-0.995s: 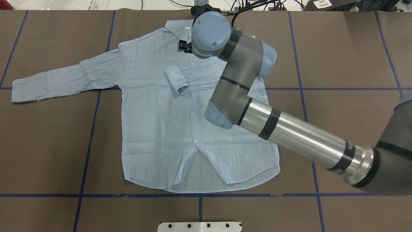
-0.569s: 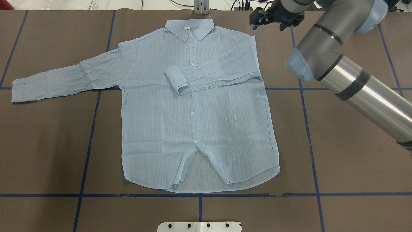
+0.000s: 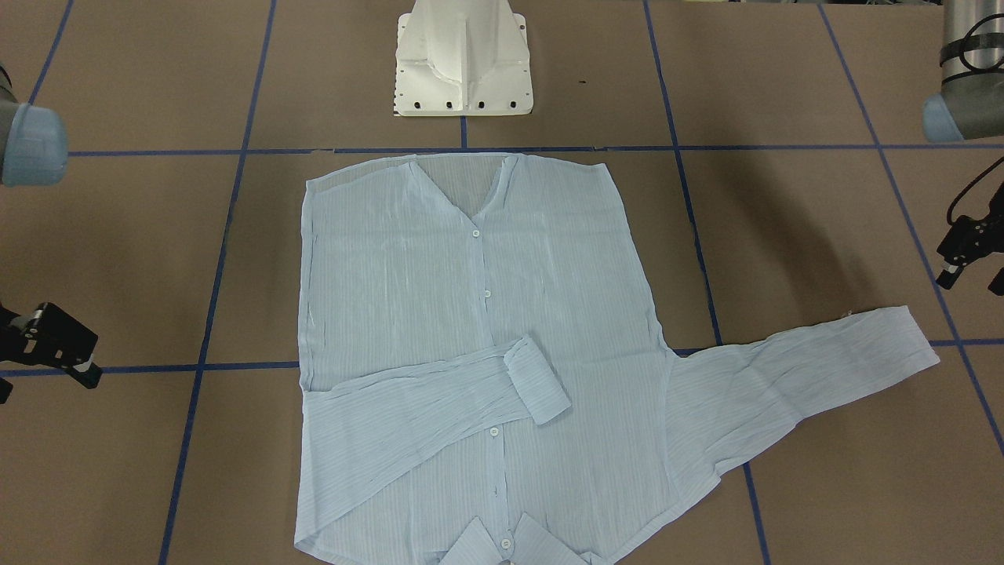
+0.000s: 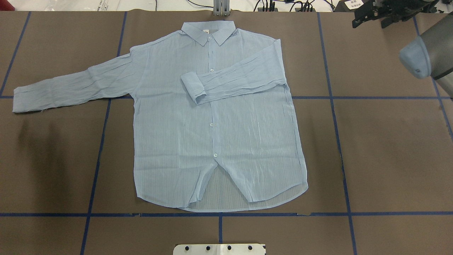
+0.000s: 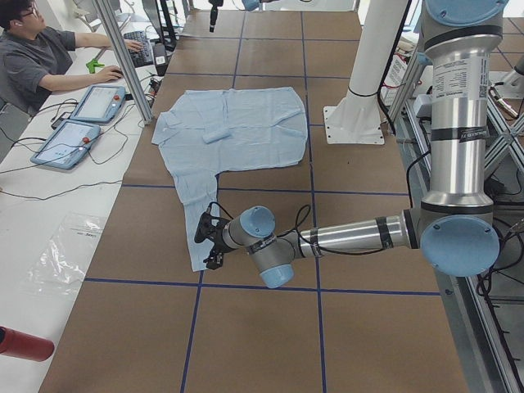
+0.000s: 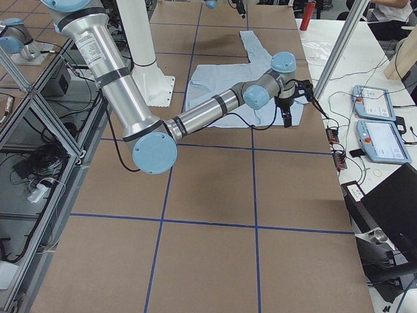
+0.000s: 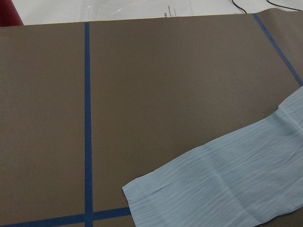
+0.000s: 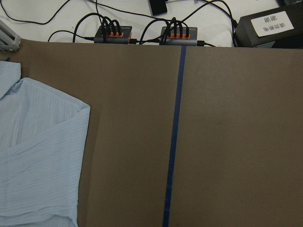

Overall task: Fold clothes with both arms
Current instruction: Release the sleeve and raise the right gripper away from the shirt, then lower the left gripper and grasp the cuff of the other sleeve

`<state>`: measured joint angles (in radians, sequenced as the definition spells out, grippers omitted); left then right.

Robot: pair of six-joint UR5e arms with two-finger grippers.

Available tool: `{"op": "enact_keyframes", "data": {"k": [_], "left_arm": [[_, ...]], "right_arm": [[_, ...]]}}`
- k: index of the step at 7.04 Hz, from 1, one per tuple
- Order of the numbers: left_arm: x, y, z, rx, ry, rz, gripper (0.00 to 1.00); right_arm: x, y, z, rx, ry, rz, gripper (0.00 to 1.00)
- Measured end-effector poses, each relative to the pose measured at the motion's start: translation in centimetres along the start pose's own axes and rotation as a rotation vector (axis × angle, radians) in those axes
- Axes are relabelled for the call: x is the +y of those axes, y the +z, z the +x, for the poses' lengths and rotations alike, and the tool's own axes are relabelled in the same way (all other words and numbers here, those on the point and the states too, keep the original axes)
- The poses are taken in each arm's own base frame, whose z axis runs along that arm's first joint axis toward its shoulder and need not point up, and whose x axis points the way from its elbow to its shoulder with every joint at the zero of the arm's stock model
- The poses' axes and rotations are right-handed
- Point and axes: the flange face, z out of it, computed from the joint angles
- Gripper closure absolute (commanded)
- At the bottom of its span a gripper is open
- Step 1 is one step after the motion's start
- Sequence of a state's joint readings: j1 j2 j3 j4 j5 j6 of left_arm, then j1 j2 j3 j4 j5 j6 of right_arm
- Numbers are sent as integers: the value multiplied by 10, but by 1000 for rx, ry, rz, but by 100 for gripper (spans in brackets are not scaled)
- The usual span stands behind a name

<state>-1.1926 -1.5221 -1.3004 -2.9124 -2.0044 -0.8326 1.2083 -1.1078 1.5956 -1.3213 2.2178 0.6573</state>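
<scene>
The pale light-blue shirt (image 4: 212, 117) lies flat and front up on the brown table, its collar (image 4: 208, 32) at the far edge. One sleeve (image 4: 233, 81) is folded across the chest. The other sleeve (image 4: 74, 85) stretches out flat to the left. My right gripper (image 4: 370, 23) hangs open and empty over the far right corner, clear of the shirt; it also shows in the front-facing view (image 3: 43, 388). My left gripper (image 3: 973, 281) is open and empty, just beyond the outstretched sleeve's cuff (image 3: 910, 345). The left wrist view shows that cuff (image 7: 142, 194) below.
The white pedestal base (image 3: 463, 63) stands at the near table edge. Blue tape lines (image 4: 219, 214) grid the table. Cable hubs (image 8: 113, 33) sit past the far edge. An operator (image 5: 41, 57) and teach pendants (image 6: 378, 130) are at the side bench.
My right arm has swung from over the collar off to the far right corner, empty. The shirt has not moved; its sleeve stays folded across the chest.
</scene>
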Motion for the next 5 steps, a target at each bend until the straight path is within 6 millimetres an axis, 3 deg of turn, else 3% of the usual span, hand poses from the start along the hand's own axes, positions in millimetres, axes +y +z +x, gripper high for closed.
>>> {"op": "enact_keyframes", "data": {"k": [2,5], "left_arm": [[19,34,-7,3,-26,17,13],[41,56,3,17,-21,-13,12]], "right_arm": [[6,-4,13,6,-5,2,0],[9,-3,18,13,-4,2,0]]}}
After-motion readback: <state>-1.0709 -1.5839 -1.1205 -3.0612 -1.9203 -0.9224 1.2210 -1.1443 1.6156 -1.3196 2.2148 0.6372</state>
